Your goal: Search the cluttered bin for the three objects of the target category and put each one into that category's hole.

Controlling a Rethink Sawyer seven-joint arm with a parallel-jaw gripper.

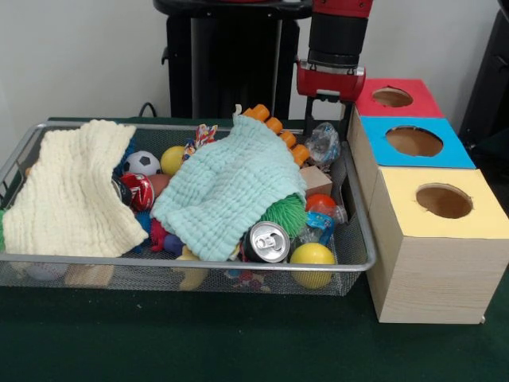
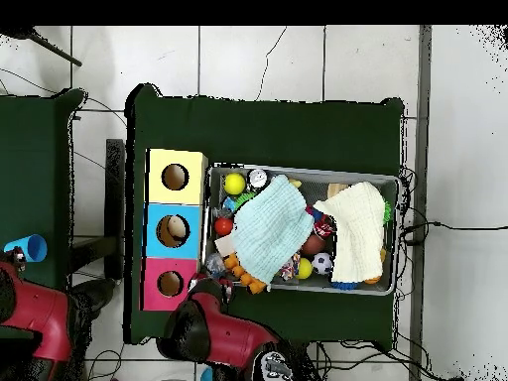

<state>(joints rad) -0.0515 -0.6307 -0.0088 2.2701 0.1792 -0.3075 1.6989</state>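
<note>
Lying just beside the tool: bottle.

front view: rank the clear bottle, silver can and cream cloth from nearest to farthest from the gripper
1. Clear bottle, in the bin's far corner just below the gripper.
2. Silver can, at the bin's near rim, under the green cloth's edge.
3. Cream cloth, draped over the bin's opposite end.

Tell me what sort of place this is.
Probably a robotics lab test station: a red arm on a pedestal, a green-covered table on a tiled floor, and a wire bin beside three holed sorting boxes.
</note>
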